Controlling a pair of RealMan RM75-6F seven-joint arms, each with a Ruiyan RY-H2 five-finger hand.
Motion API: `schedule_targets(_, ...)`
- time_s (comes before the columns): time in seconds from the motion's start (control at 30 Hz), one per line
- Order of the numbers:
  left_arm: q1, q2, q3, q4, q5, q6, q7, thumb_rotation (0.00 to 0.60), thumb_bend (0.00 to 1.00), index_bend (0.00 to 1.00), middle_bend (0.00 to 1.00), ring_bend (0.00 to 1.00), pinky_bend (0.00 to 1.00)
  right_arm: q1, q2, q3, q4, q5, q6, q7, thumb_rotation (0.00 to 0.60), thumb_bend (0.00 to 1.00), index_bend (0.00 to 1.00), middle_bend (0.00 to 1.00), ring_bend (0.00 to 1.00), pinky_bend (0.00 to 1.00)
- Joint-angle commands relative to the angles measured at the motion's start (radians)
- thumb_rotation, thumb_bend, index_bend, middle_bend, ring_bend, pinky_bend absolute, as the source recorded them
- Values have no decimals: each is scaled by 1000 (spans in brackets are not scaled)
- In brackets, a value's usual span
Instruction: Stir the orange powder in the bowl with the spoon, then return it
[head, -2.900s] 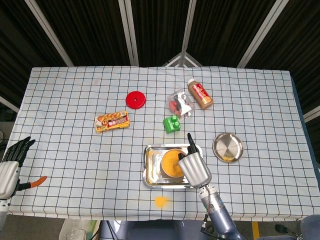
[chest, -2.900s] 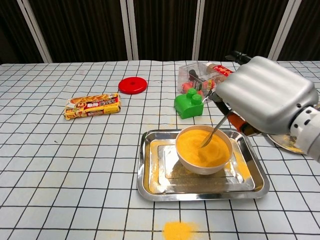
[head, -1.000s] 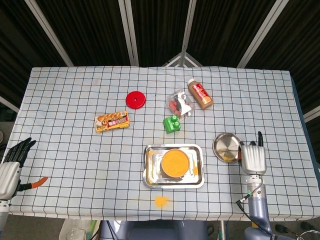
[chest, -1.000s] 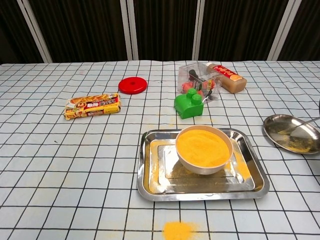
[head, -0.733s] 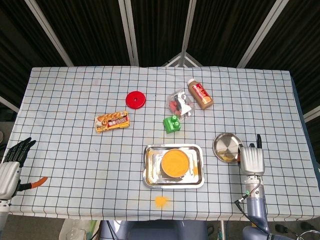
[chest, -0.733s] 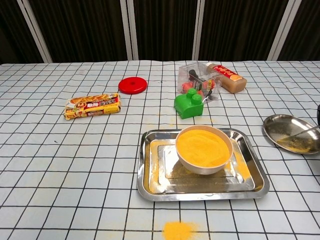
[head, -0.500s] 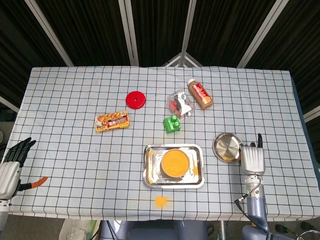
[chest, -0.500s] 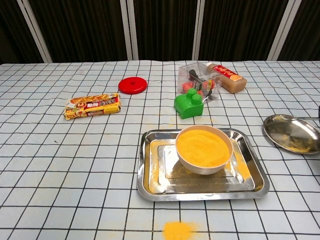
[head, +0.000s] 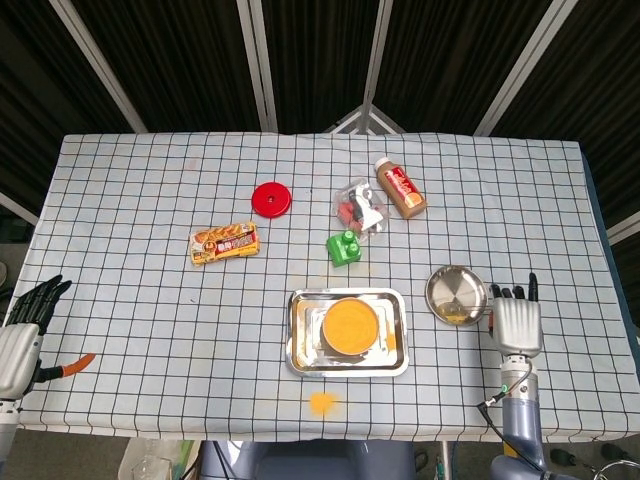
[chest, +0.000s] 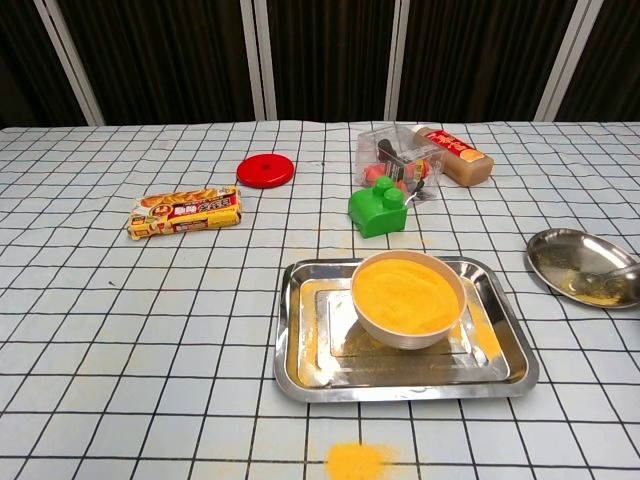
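Observation:
A white bowl (head: 349, 325) heaped with orange powder (chest: 405, 293) stands in a steel tray (chest: 300, 372) near the table's front. The spoon (chest: 613, 277) lies on the small steel plate (chest: 568, 250) at the right, its end hidden past the edge of the chest view. In the head view my right hand (head: 518, 322) hovers just right of that plate (head: 455, 292), fingers half curled at the spoon's handle. My left hand (head: 20, 337) hangs off the table's front left corner, fingers spread, holding nothing.
A spill of orange powder (chest: 357, 461) lies on the cloth in front of the tray. Behind it stand a green block (chest: 378, 211), a clear box of small items (chest: 396, 160), a brown bottle (chest: 455, 154), a red lid (chest: 265, 170) and a snack packet (chest: 185, 211).
My right hand carried the spoon from the bowl to the small plate and is still at its handle there, with its fingers half curled.

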Motion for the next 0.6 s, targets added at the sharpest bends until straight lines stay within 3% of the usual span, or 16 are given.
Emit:
schedule_targets(0.03, 0, 0, 0, 0, 0, 0, 0, 600, 0, 40, 0, 0, 0, 2, 0, 2, -2, -1, -2, -2, 600, 551, 239, 393, 250, 0)
schedule_targets(0.3, -1, 0, -1, 0, -3, -2, 1, 600, 0, 40, 0, 0, 0, 3, 16, -1, -24, -10, 3, -27, 600, 491, 27, 188, 90, 0)
schedule_targets(0.47, 0, 1, 0, 1, 1, -1, -1, 600, 0, 40, 0, 0, 0, -14, 80, -15, -102, -40, 27, -32, 600, 481, 21, 125, 21, 0)
schedule_targets(0.6, -1, 4, 4, 7, 7, -3, 2, 600, 0, 28, 0, 0, 0, -53, 173, -69, -181, -121, 62, 7, 600, 474, 11, 86, 1, 0)
